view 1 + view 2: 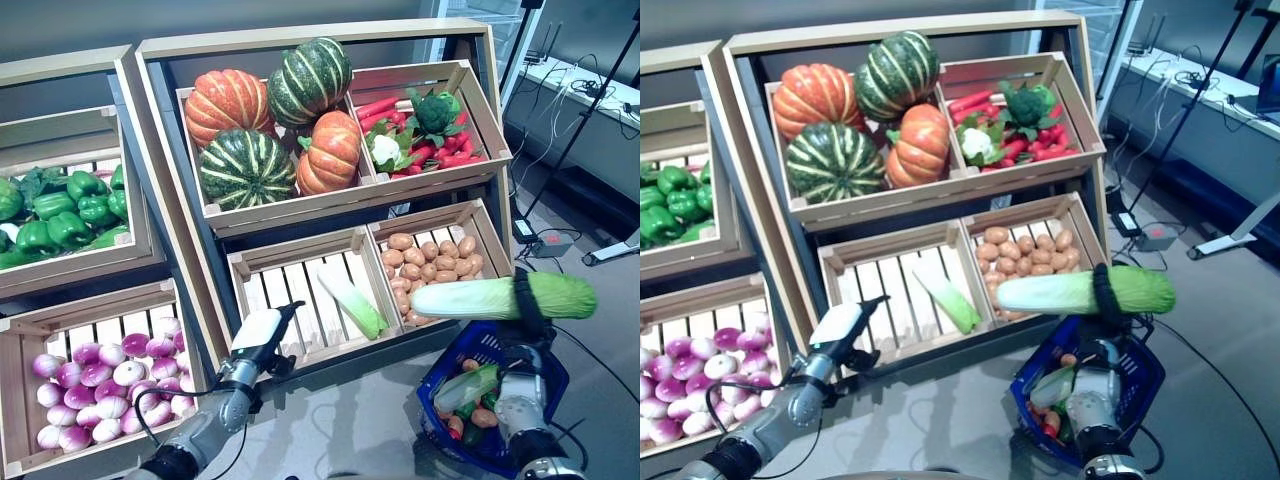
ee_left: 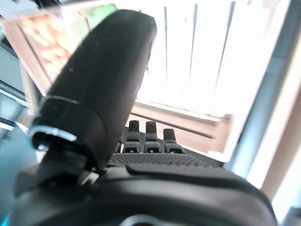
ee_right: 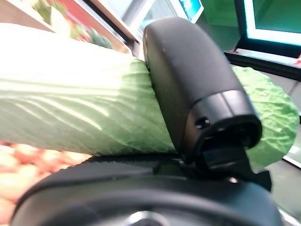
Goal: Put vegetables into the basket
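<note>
My right hand (image 1: 527,300) is shut on a long napa cabbage (image 1: 470,298), pale at one end and green at the other. It holds it level above the blue basket (image 1: 545,400) on the floor. The right wrist view shows the thumb (image 3: 188,89) curled over the cabbage (image 3: 70,113). The basket holds another pale green cabbage (image 1: 466,386) and small orange, red and green vegetables. My left hand (image 1: 258,342) is open and empty at the front edge of the lower middle crate (image 1: 300,300). Its straight fingers (image 2: 148,136) point at the crate's slats.
A wooden stand (image 1: 160,150) of crates fills the back and left. One more pale green cabbage (image 1: 350,300) lies in the lower middle crate beyond my left hand. Bare grey floor (image 1: 370,420) lies between the stand and the basket. Tables and cables stand at the far right.
</note>
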{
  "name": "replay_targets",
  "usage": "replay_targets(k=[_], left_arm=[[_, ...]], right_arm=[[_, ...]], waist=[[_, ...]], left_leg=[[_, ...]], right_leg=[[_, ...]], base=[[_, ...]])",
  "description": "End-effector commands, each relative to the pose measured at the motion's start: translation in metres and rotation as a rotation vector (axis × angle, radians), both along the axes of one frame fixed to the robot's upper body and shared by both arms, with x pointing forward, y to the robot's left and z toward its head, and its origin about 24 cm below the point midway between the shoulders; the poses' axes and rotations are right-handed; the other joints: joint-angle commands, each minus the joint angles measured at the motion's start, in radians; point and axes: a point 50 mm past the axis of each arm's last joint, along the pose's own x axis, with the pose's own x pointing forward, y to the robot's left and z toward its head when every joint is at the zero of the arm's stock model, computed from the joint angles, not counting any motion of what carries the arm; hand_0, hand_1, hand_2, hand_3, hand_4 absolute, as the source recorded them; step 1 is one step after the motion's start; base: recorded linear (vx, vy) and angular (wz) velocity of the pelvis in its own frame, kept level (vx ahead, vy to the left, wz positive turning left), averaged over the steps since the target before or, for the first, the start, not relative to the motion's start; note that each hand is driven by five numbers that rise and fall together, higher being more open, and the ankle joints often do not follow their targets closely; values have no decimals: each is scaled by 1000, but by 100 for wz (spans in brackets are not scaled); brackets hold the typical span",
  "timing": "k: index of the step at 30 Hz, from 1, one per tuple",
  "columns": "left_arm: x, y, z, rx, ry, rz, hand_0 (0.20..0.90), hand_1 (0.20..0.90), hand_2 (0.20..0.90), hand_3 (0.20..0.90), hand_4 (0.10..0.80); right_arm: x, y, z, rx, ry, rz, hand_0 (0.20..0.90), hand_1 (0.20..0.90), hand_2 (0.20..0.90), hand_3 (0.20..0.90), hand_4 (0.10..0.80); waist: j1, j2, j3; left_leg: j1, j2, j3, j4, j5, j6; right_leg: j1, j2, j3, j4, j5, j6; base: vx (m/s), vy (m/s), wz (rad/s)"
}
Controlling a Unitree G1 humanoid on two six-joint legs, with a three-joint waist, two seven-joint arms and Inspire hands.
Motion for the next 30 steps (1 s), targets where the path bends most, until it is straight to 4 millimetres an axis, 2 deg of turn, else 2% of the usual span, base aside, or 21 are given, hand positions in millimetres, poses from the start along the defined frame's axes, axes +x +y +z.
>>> replay_targets(k=[1, 5, 6, 7, 9, 13, 15, 21, 25, 27, 28, 29, 30], left_arm=[[39, 20, 46, -68, -223, 82, 900, 900, 900, 900, 800], [38, 23, 48, -141, -236, 110, 900, 900, 900, 900, 800], [38, 22, 48, -143, -236, 110, 900, 900, 900, 900, 800], [38, 22, 48, -187, -235, 118, 900, 900, 900, 900, 800], [37, 20, 47, -222, -230, 124, 900, 900, 900, 900, 800], [36, 16, 44, -303, -216, 144, 900, 900, 900, 900, 800], [35, 13, 42, -321, -212, 146, 900, 900, 900, 900, 800], [35, 9, 42, -338, -205, 150, 900, 900, 900, 900, 800], [37, 8, 42, -385, -196, 165, 900, 900, 900, 900, 800], [36, 6, 41, -407, -200, 165, 900, 900, 900, 900, 800], [36, 4, 43, -427, -209, 158, 900, 900, 900, 900, 800], [37, 3, 45, -443, -219, 157, 900, 900, 900, 900, 800], [37, 3, 46, -456, -224, 163, 900, 900, 900, 900, 800]], right_arm=[[24, -50, 73, -271, -160, -116, 300, 300, 300, 300, 400], [11, -77, 72, -322, -59, -200, 300, 300, 300, 300, 400], [11, -77, 73, -323, -59, -200, 300, 300, 300, 300, 400], [4, -89, 70, -334, -1, -229, 300, 300, 300, 300, 400], [-4, -99, 65, -336, 59, -256, 300, 300, 300, 300, 400], [-19, -112, 52, -263, 124, -332, 300, 300, 300, 300, 400], [-26, -113, 43, -225, 150, -354, 300, 300, 300, 300, 400], [-29, -107, 31, -180, 162, -353, 300, 300, 300, 300, 400], [-30, -102, 24, -151, 151, -338, 300, 300, 300, 300, 400], [-29, -100, 24, -157, 151, -325, 300, 300, 300, 300, 400], [-28, -98, 23, -158, 151, -321, 300, 300, 300, 300, 400], [-28, -96, 23, -154, 145, -324, 300, 300, 300, 300, 400], [-29, -96, 22, -153, 142, -326, 300, 300, 300, 300, 400]], waist=[[17, 4, 14], [21, 1, 17], [21, 1, 17], [24, -1, 18], [27, -3, 20], [33, -3, 27], [34, -2, 29], [34, 1, 29], [27, -2, 33], [21, -18, 48], [31, -35, 78], [42, -40, 104], [47, -40, 117]], left_leg=[[49, -8, -1, 3, -120, 5], [49, -4, -4, 3, -120, 2], [49, -4, -4, 3, -120, 2], [48, -2, -7, 3, -120, 1], [47, -1, -10, 3, -119, 1], [46, 3, -11, 3, -116, 0], [46, 5, -12, 3, -115, -2], [45, 11, -14, 3, -110, -5], [55, 20, 6, 13, -104, -8], [26, 32, 34, 138, -117, -18], [-54, 46, 21, 321, -111, -36], [-124, 55, -12, 425, -92, -51], [-154, 55, -30, 439, -95, -52]], right_leg=[[-45, 44, 15, 1, 55, -50], [-44, 47, 13, 1, 55, -52], [-44, 47, 12, 1, 55, -52], [-44, 49, 11, 1, 55, -53], [-43, 51, 10, 1, 54, -55], [-43, 54, 6, 1, 55, -59], [-41, 57, 4, 1, 55, -61], [-41, 60, 2, 1, 55, -62], [-43, 66, 6, 1, 53, -73], [-44, 63, 28, 7, 57, -94], [-44, 58, 39, 12, 67, -112], [-42, 61, 43, 13, 76, -123], [-41, 62, 45, 13, 81, -123]], base=[[3, -39, 1], [13, -34, 0], [23, -53, 0], [23, -52, 0], [30, -68, 0], [18, -64, 0], [36, -61, 1], [27, -50, 0], [6, -52, 0], [-14, -86, -1], [-55, -114, -8], [-59, -77, -6], [-17, 31, -8]])
